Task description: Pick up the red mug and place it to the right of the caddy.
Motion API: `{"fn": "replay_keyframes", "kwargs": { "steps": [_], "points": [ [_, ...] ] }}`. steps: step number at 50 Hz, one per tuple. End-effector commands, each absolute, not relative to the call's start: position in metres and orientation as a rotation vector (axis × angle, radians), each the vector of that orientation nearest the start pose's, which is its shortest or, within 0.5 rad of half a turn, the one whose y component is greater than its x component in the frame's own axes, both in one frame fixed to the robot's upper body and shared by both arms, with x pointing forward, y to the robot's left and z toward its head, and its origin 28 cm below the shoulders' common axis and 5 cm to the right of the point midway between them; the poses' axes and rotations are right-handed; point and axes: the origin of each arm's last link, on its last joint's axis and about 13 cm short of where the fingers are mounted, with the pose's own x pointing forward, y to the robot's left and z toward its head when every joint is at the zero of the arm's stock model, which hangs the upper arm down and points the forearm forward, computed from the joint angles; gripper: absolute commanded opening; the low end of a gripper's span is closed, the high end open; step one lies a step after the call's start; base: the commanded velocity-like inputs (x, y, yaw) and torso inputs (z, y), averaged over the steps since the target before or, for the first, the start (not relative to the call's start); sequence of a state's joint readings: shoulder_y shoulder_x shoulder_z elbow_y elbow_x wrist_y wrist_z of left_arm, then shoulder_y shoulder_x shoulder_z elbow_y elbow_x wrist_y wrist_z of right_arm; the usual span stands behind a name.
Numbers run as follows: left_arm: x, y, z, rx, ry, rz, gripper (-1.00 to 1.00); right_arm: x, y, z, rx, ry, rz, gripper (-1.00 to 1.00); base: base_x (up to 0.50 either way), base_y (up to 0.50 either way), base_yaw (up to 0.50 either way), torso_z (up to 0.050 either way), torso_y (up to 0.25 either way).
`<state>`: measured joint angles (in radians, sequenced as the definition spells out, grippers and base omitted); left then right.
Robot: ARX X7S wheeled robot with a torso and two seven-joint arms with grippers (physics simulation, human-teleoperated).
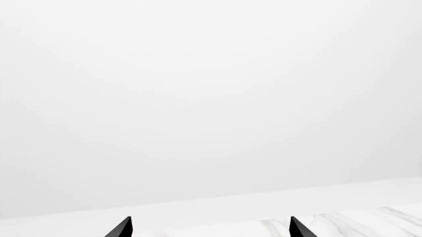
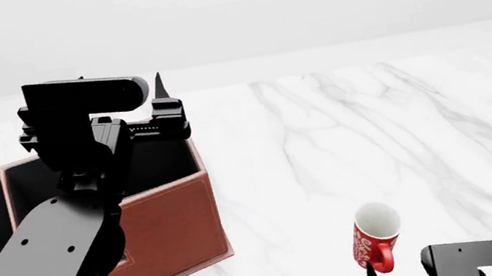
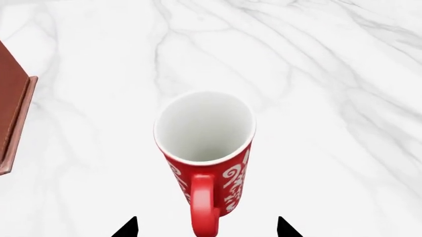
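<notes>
A: Which step is this?
B: The approach, I'd judge. The red mug [image 3: 205, 148] stands upright on the marble desk [image 2: 403, 128], right of the leather-look caddy [image 2: 166, 225], handle toward the right gripper [image 3: 207, 228]; its jaws are spread, holding nothing.
A: Next?
B: Advance, clamp the glossy handle. The left gripper [image 1: 209, 228] is spread too, idle

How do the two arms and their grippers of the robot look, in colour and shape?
The left arm is matte black, with smooth, rounded links and small round screw holes. The left gripper and the right gripper have thin, pointed black fingertips. No cables or markings are visible.
</notes>
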<state>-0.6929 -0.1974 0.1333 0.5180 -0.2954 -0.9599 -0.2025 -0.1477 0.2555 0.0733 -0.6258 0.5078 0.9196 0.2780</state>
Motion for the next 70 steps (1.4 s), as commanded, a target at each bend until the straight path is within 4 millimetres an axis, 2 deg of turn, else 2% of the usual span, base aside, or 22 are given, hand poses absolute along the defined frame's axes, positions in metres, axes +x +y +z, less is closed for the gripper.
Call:
{"fn": "replay_keyframes", "kwargs": {
  "steps": [1, 13, 21, 22, 35, 42, 48, 49, 51, 56, 58, 59, 67, 70],
  "points": [
    [0.279, 0.206, 0.223, 0.077, -0.210, -0.061, 1.00, 0.168, -0.128, 0.055, 0.090, 0.496, -0.024, 1.00, 0.00, 0.00, 0.00, 0.000, 0.000],
    [0.279, 0.206, 0.221, 0.077, -0.209, -0.061, 1.00, 0.182, -0.127, 0.043, 0.088, 0.535, 0.000, 1.00, 0.00, 0.00, 0.00, 0.000, 0.000],
    [0.279, 0.207, 0.220, 0.076, -0.206, -0.059, 1.00, 0.184, -0.125, 0.040, 0.085, 0.543, 0.016, 1.00, 0.00, 0.00, 0.00, 0.000, 0.000],
    [0.279, 0.207, 0.220, 0.076, -0.205, -0.059, 1.00, 0.184, -0.126, 0.040, 0.086, 0.542, 0.011, -1.00, 0.00, 0.00, 0.00, 0.000, 0.000],
    [0.279, 0.208, 0.218, 0.078, -0.203, -0.057, 1.00, 0.185, -0.126, 0.040, 0.083, 0.528, -0.013, -1.00, 0.00, 0.00, 0.00, 0.000, 0.000],
    [0.279, 0.208, 0.218, 0.078, -0.202, -0.057, 1.00, 0.191, -0.127, 0.051, 0.046, 0.485, -0.020, -1.00, 0.00, 0.00, 0.00, 0.000, 0.000],
    [0.279, 0.207, 0.219, 0.081, -0.203, -0.060, 1.00, 0.214, -0.125, 0.083, -0.087, 0.395, 0.065, -1.00, 0.00, 0.00, 0.00, 0.000, 0.000],
    [0.279, 0.207, 0.220, 0.081, -0.204, -0.059, 1.00, 0.224, -0.125, 0.095, -0.116, 0.371, 0.098, -1.00, 0.00, 0.00, 0.00, 0.000, 0.000],
    [0.279, 0.207, 0.220, 0.081, -0.205, -0.058, 1.00, 0.232, -0.123, 0.106, -0.123, 0.351, 0.152, -1.00, 0.00, 0.00, 0.00, 0.000, 0.000],
    [0.280, 0.208, 0.220, 0.080, -0.200, -0.056, 1.00, 0.257, -0.122, 0.124, -0.210, 0.310, 0.281, -1.00, 0.00, 0.00, 0.00, 0.000, 0.000],
    [0.281, 0.208, 0.220, 0.079, -0.200, -0.055, 1.00, 0.263, -0.123, 0.126, -0.225, 0.311, 0.315, -1.00, 0.00, 0.00, 0.00, 0.000, 0.000],
    [0.281, 0.208, 0.219, 0.079, -0.199, -0.055, 1.00, 0.270, -0.122, 0.129, -0.230, 0.240, 0.381, -1.00, 0.00, 0.00, 0.00, 0.000, 0.000],
    [0.282, 0.208, 0.218, 0.078, -0.196, -0.053, 1.00, 0.309, -0.116, 0.122, -0.149, 0.257, 0.492, -1.00, 0.00, 0.00, 0.00, 0.000, 0.000],
    [0.282, 0.208, 0.218, 0.080, -0.196, -0.054, 1.00, 0.316, -0.109, 0.116, -0.145, 0.276, 0.524, -1.00, 0.00, 0.00, 0.00, 0.000, 0.000]
  ]
}}
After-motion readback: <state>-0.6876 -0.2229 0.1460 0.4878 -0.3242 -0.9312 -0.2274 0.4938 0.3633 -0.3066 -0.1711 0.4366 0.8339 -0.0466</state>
